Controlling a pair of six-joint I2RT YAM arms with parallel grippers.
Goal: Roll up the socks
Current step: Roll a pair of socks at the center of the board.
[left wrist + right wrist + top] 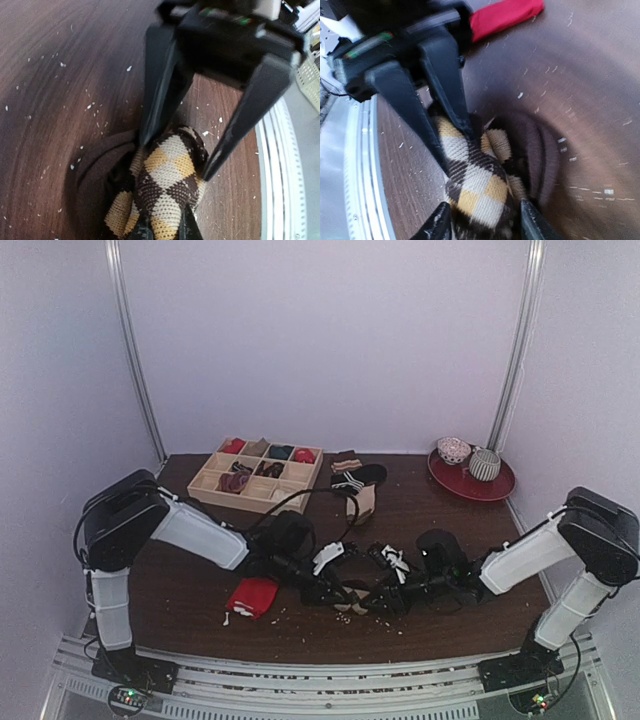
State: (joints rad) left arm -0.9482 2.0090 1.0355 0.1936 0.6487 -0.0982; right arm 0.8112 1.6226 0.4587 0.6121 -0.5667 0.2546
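Observation:
The brown argyle sock (167, 172) lies bunched at the near middle of the table (440, 530), its plain brown part curled beside it. It also shows in the right wrist view (475, 185). My left gripper (165, 229) is shut on one end of it; the top view shows this gripper (345, 592) low over the table. My right gripper (485, 226) faces it from the other side (385, 598), its fingers against both sides of the bundle. The red sock (252, 596) lies flat to the left, apart from both grippers, and shows in the right wrist view (505, 15).
A wooden compartment box (205, 485) with rolled socks stands at the back left. A black striped sock (355, 478) and a tan sock (362, 505) lie behind the grippers. A red plate (495, 488) with cups is at the back right. The metal front rail (280, 175) is close.

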